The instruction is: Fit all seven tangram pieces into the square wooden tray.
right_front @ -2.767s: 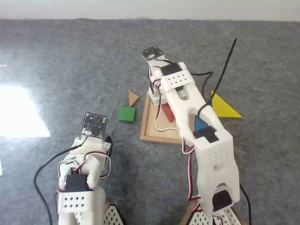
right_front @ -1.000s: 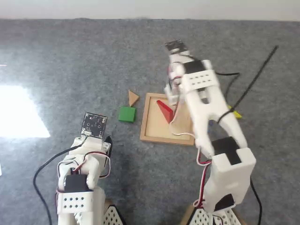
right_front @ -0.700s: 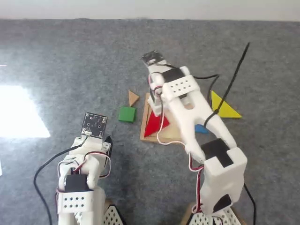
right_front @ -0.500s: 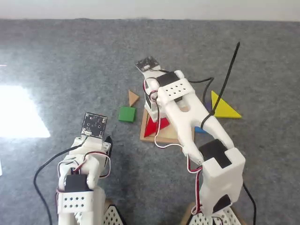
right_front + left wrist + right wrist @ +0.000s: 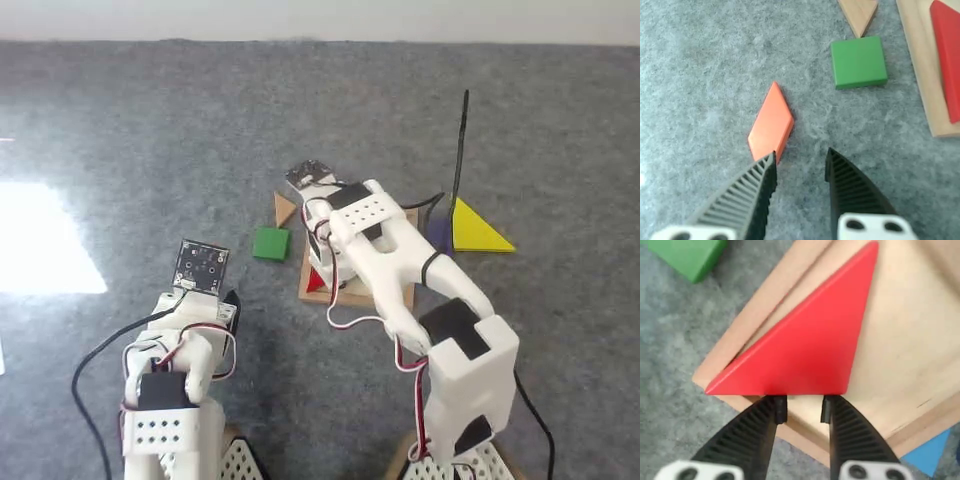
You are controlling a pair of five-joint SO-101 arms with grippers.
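The red triangle (image 5: 810, 340) lies flat in the wooden tray (image 5: 890, 355), one corner near the tray's corner; in the high view a red tip (image 5: 316, 281) shows beside the right arm. My right gripper (image 5: 802, 407) hangs over that triangle's short edge, open by a narrow gap, with only tray wood between the fingers. My left gripper (image 5: 800, 160) is open just short of the orange parallelogram (image 5: 771, 124) on the carpet. The green square (image 5: 271, 243) and the small wooden triangle (image 5: 285, 208) lie left of the tray (image 5: 345, 296). The yellow triangle (image 5: 478, 228) lies to its right.
A purple piece (image 5: 437, 232) sits next to the yellow triangle, and a blue piece (image 5: 927, 457) lies just outside the tray's rim. The right arm (image 5: 390, 260) stretches across the tray. The left arm (image 5: 185, 340) stays at the near left on grey carpet.
The right arm moved toward the tray's near side. The red triangle shifted toward the tray's near-left corner. The left arm has not moved.
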